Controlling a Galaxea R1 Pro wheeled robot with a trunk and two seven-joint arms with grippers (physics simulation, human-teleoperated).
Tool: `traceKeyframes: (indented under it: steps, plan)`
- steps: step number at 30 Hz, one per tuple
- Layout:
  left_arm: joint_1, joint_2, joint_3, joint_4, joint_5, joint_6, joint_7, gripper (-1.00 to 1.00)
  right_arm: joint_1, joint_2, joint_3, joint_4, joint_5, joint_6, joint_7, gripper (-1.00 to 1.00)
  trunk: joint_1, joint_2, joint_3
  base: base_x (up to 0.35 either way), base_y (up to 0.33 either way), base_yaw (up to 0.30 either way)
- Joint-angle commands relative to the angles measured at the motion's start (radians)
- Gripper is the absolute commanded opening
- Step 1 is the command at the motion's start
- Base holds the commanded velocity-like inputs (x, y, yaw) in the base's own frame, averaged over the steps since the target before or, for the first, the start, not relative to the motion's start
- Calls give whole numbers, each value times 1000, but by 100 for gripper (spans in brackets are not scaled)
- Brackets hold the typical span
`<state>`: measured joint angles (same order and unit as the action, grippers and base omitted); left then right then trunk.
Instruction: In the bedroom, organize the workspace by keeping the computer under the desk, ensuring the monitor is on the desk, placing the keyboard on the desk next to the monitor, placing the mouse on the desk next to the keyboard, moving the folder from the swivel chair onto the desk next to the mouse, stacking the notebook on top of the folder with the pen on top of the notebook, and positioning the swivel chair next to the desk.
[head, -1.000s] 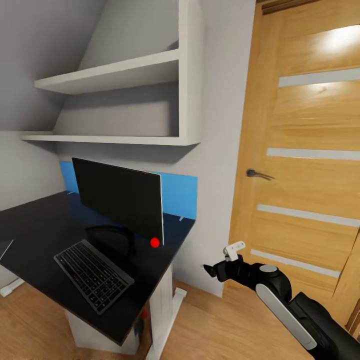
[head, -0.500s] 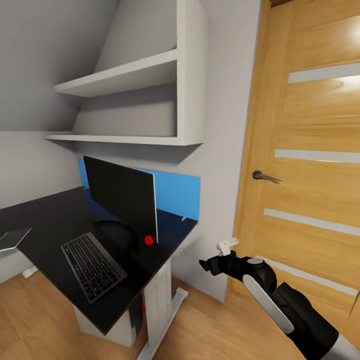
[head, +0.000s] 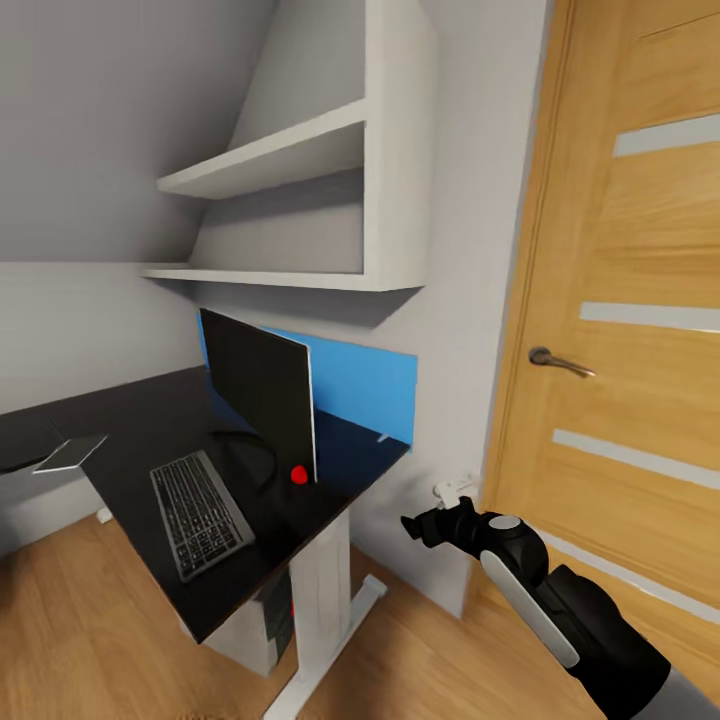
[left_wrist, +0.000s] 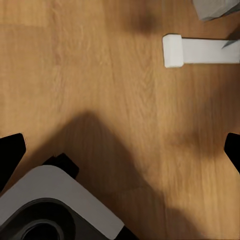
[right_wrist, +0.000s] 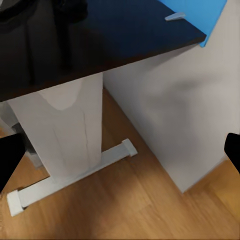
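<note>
The glossy black desk (head: 140, 440) stands at left on a white slab leg (head: 322, 590) above a wood-grain floor (head: 420, 650). On it the thin black monitor (head: 258, 392), with a red dot at its lower right corner, stands just behind the slim silver-grey keyboard (head: 200, 511); no key lettering is legible. A blue wall panel (head: 362, 385) runs behind. The right gripper (head: 432, 520) hangs empty right of the desk, fingertips spread wide. The left gripper (left_wrist: 120, 150) also gapes, above bare floor. A wooden door (head: 630, 300) is cut off at right.

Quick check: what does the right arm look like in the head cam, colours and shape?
Right arm: glossy black rounded links with a long light-grey inset panel along the forearm and a grey round cap at the wrist joint. Right gripper: black, pointed jaws, with a small white bracket on top.
</note>
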<state>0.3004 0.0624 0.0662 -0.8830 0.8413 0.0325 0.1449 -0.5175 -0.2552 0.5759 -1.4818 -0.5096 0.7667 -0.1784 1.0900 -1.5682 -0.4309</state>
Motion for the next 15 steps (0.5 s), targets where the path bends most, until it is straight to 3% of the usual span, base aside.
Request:
traceKeyframes:
  steps: [1, 15]
  plan:
    - [1, 0, -1, -6, 8, 3, 8, 100, -1, -1, 2, -1, -10, 2, -10, 100, 0, -1, -1, 0, -105, 279]
    - [5, 1, -4, -17, 11, 4, 19, 100, -1, -1, 0, -3, -9, 3, -10, 100, 0, -1, -1, 21, -42, 279]
